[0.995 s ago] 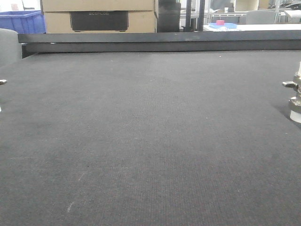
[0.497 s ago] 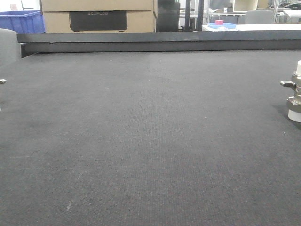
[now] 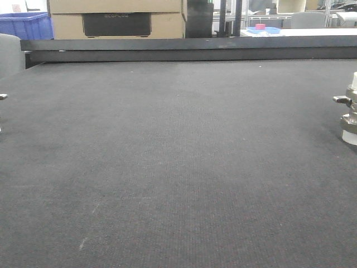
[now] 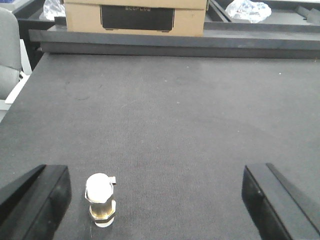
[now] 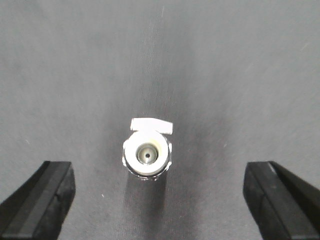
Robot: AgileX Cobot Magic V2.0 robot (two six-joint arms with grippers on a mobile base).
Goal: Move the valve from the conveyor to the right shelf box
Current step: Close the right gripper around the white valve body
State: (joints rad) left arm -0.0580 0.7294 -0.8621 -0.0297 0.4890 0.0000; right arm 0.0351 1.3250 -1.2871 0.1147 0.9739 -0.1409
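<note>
Valve (image 5: 147, 154) stands upright on conveyor (image 5: 225, 75), right gripper (image 5: 160, 200) spread wide

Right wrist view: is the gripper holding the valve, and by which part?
Nothing is held. The right gripper is open, its fingers wide apart on either side of the valve, which stands untouched on the conveyor.

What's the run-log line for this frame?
phase: pre-grasp | right claw: open, over valve | valve: upright on conveyor, free | left claw: open
</note>
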